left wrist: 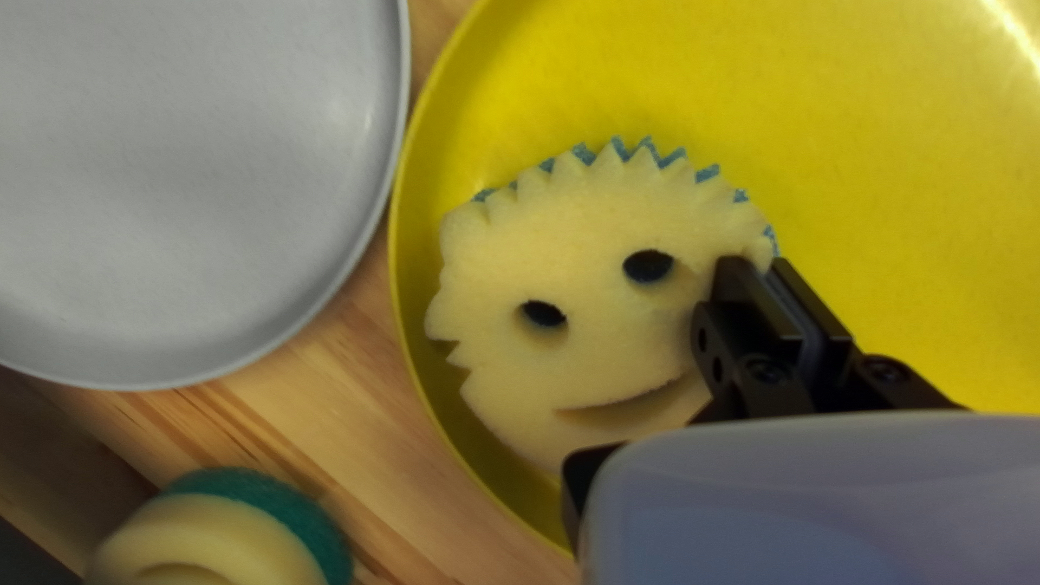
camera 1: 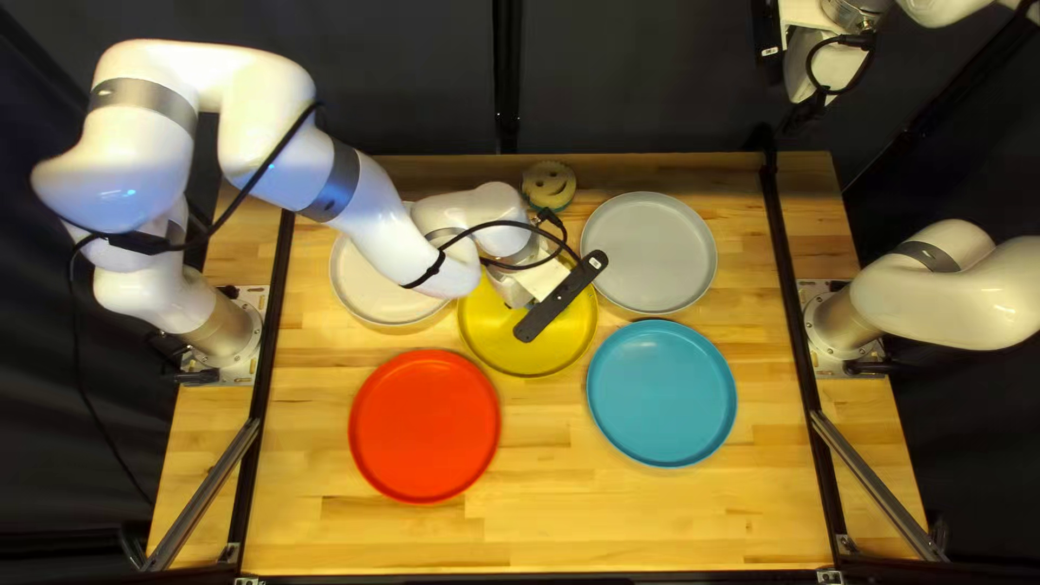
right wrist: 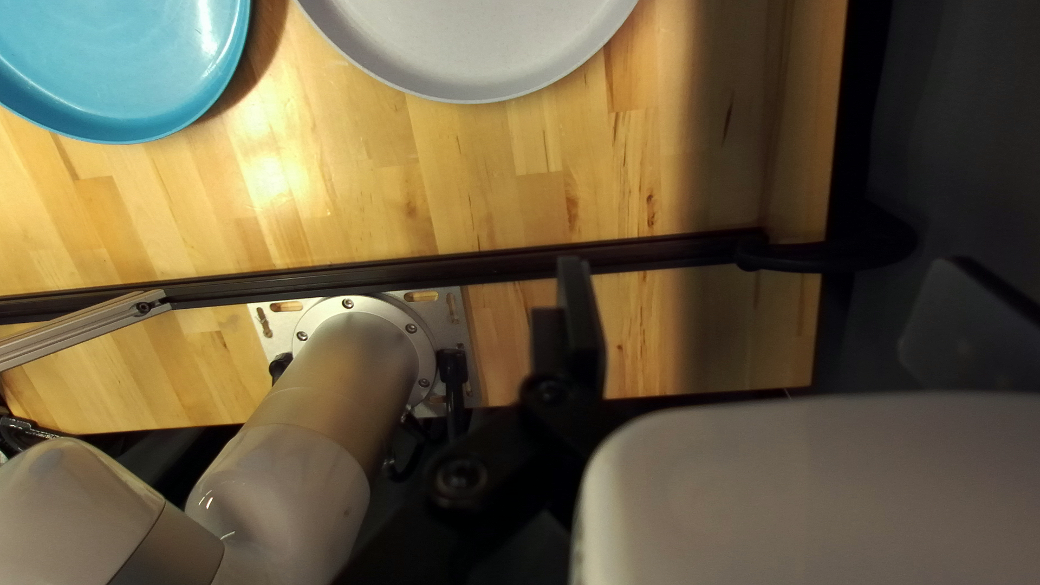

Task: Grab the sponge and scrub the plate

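Note:
A yellow smiley-face sponge (left wrist: 585, 325) with a blue backing lies flat in the yellow plate (left wrist: 812, 122), close to its rim. My left gripper (left wrist: 751, 280) is shut on the sponge's edge beside one eye. From above, the left arm reaches over the yellow plate (camera 1: 561, 349) at the table's middle, and its wrist hides both the sponge and the gripper. My right gripper is raised off to the right of the table; both fingers show (right wrist: 573, 317), wide apart, with nothing between them.
A second smiley sponge (camera 1: 549, 185) with a green backing (left wrist: 268, 496) lies on the wood near the far edge. Around the yellow plate sit a white plate (camera 1: 366, 292), a grey plate (camera 1: 650, 252), a blue plate (camera 1: 662, 394) and an orange-red plate (camera 1: 424, 424).

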### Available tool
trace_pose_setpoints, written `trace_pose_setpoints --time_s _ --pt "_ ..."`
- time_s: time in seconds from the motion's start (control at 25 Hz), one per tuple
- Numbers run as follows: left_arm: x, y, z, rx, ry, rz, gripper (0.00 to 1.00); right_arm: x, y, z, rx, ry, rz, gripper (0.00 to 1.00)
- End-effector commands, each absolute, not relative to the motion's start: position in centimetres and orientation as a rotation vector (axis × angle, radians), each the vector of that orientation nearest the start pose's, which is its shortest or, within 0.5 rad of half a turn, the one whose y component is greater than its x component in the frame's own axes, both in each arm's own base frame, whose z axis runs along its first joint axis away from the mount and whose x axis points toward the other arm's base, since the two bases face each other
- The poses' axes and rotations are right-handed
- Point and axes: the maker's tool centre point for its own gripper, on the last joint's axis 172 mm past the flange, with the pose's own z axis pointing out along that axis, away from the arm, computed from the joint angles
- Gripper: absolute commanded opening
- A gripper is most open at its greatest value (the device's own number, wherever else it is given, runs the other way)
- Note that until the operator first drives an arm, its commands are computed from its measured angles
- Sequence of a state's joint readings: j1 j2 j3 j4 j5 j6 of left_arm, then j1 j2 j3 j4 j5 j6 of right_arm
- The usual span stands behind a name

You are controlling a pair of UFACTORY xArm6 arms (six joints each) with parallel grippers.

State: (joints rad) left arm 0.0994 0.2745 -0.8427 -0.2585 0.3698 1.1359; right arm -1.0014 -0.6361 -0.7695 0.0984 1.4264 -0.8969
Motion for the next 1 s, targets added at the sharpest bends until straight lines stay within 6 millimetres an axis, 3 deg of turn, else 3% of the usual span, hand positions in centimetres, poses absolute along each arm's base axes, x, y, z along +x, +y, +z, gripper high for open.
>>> trace_pose_setpoints --time_s 0.04,0.2,0.48,1.0 --pt "48.4 4.6 2.7 -2.883 1.181 -0.366 0.00 18.0 -23.5 27.8 -3.061 0.184 -0.103 1.00" --pt "46.6 4.7 3.3 -2.901 1.155 -0.355 0.00 18.0 -23.5 27.8 -3.061 0.184 -0.103 1.00" --pt "45.8 4.7 3.6 -2.913 1.135 -0.339 0.00 18.0 -23.5 27.8 -3.061 0.184 -0.103 1.00" --pt "51.3 5.9 4.9 -2.882 1.150 -0.367 0.00 18.0 -23.5 27.8 -3.061 0.184 -0.103 1.00"
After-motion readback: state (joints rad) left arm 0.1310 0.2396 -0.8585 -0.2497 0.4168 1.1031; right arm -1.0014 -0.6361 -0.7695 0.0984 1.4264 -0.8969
